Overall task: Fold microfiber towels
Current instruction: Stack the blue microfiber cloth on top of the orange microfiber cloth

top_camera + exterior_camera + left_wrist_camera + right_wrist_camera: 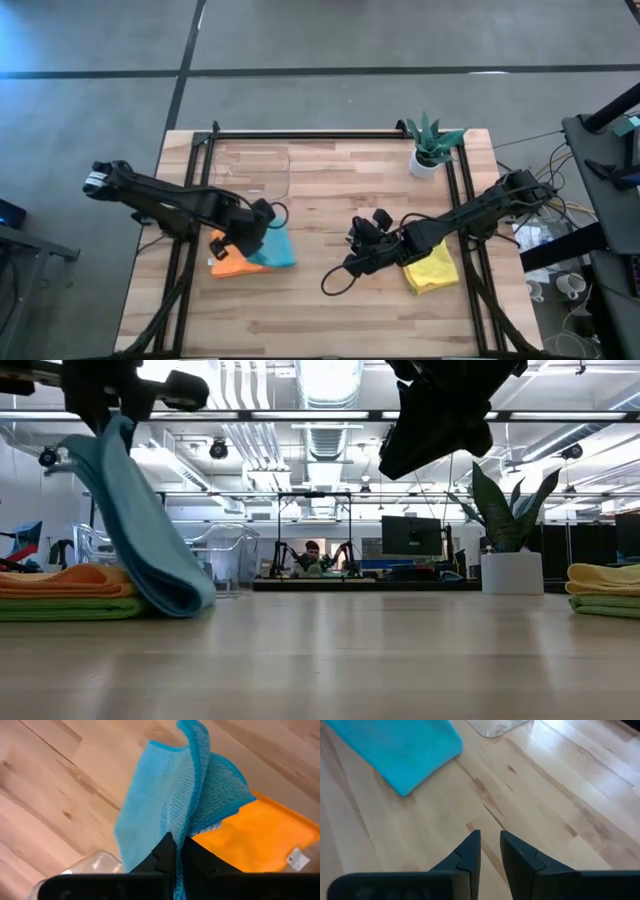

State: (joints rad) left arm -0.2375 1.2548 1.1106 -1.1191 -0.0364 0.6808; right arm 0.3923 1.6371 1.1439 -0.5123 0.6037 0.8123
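Note:
My left gripper [252, 228] is at the table's left, shut on a teal blue towel [277, 246] that hangs below it [140, 520]. Beside the teal towel an orange towel [60, 580] lies folded on a lime green one [60, 609]. Under the right arm, at the table's right, a yellow towel [432, 268] rests on another green one [605, 609]. My right gripper [365, 245] hovers above the bare wood at mid-table. Its fingers [490, 847] stand slightly apart with nothing between them. My left gripper pinches the teal towel's top [179, 822] between its two fingers, where two layers come together. The fingers come from above, pointing steeply down. The towel hangs slack below them, and its rounded lower fold [185, 598] rests on the table beside the orange towel.
A clear plastic tray [250, 168] stands at the far left of the table, and a small potted plant [432, 150] at the far right. Bare wood lies open in the middle and along the near edge [320, 320].

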